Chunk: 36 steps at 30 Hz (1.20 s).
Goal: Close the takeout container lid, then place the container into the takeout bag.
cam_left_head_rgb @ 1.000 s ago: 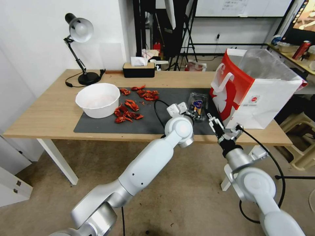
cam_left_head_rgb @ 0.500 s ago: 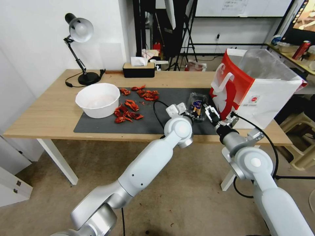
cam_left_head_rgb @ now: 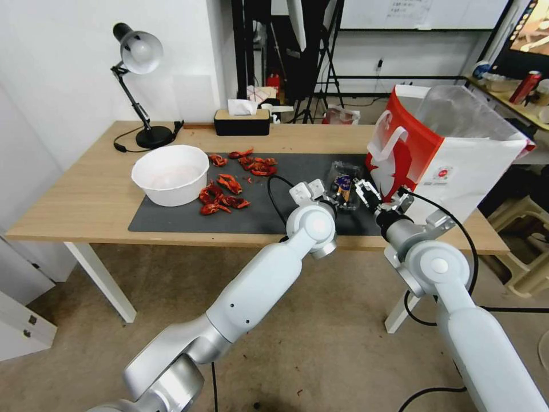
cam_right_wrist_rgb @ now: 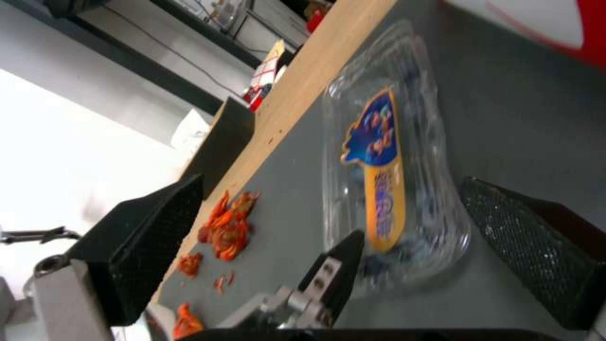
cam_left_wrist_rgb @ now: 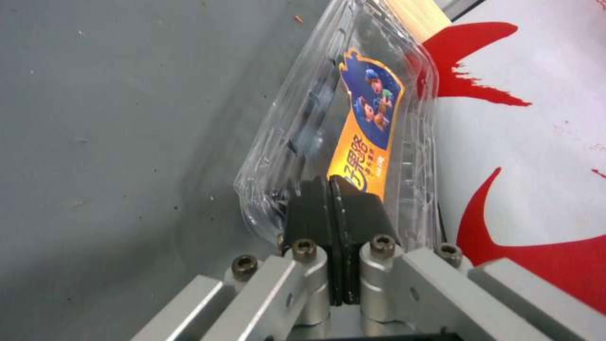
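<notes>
The takeout container [cam_left_head_rgb: 345, 184] is a small clear clamshell lying on the dark mat [cam_left_head_rgb: 171, 217], just left of the takeout bag [cam_left_head_rgb: 452, 160]. Its lid [cam_left_wrist_rgb: 369, 118], with an orange and blue label, lies down over the box. My left gripper [cam_left_wrist_rgb: 329, 182] is shut, its black fingertips pressed against the container's near end [cam_left_head_rgb: 336, 198]. My right gripper [cam_left_head_rgb: 382, 195] hovers open at the container's right, between it and the bag. In the right wrist view its wide-apart pads [cam_right_wrist_rgb: 537, 246] frame the takeout container [cam_right_wrist_rgb: 395, 189]. The bag [cam_left_wrist_rgb: 530, 151] stands upright, its clear liner sticking out.
A round white bowl [cam_left_head_rgb: 170, 173] sits at the mat's left, with red crayfish pieces [cam_left_head_rgb: 229, 186] scattered beside it. A desk lamp [cam_left_head_rgb: 140, 86] and a black tissue box [cam_left_head_rgb: 242, 121] stand at the table's back. The table's front edge [cam_left_head_rgb: 229, 237] runs under both wrists.
My right gripper has come forward and left from the table's front edge, up beside the container. The left arm and the container have stayed put.
</notes>
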### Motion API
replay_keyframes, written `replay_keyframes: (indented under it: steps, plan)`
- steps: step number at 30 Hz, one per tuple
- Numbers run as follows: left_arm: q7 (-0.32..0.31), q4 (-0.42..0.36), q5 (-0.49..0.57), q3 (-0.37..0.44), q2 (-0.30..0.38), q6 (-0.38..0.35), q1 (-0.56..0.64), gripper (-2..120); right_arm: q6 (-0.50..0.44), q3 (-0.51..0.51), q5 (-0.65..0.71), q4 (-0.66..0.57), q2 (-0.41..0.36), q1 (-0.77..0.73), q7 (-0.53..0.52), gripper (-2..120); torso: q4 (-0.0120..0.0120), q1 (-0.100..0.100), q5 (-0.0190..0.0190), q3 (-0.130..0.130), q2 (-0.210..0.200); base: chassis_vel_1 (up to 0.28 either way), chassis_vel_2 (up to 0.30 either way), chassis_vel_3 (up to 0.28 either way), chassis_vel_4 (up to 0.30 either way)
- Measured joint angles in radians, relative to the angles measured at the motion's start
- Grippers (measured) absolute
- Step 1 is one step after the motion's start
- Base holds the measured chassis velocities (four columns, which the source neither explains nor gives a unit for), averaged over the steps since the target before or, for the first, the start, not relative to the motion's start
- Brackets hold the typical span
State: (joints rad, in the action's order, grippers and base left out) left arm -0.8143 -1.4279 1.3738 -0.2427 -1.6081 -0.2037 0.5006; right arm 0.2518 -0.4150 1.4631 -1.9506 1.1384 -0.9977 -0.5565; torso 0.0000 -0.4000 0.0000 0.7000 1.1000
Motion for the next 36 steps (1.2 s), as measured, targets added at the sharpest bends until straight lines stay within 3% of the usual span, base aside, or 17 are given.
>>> replay_keyframes:
  steps: [17,36]
  plan:
    - [-0.005,0.000,0.004,-0.002,0.000,0.000,-0.007,0,0.039,0.012,-0.041,0.096,-0.012,0.069,-0.029,100,0.0000,0.000,0.0002,0.000,0.000,0.000,0.000,0.000,0.000]
    - [-0.007,-0.003,0.007,0.000,0.000,0.006,-0.006,0,0.228,0.030,0.056,0.207,-0.018,0.184,-0.135,100,0.0000,0.000,0.0001,0.000,0.000,0.000,0.000,0.000,0.000]
